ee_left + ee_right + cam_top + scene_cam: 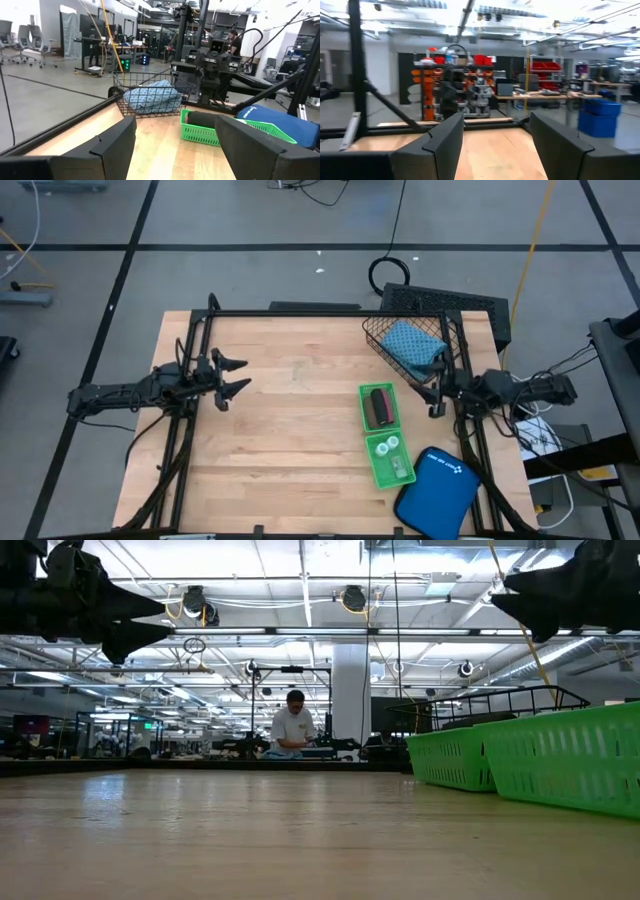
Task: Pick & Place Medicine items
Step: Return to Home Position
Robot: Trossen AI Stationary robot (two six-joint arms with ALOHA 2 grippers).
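Observation:
My left gripper [236,376] hangs open above the bare left half of the table; its two fingers frame the left wrist view [175,131]. My right gripper [434,392] is open too [497,125], raised beside the wire basket's near corner. The teal-blue textured pouch [412,348] [150,97] lies inside the wire basket [385,330]. Dark rolls [379,406] [204,119] lie in the far compartment of the long green tray [366,430]. Tiny white bottles [388,446] stand in its near compartment. In the low view both grippers, left [130,622] and right [512,595], are high above the tabletop.
A larger smooth blue case with white marks [437,492] lies at the table's near right corner, partly over the edge. The green tray [560,755] stands right of centre. Bare wood [290,430] spreads between the arms. A person sits far behind the table [293,725].

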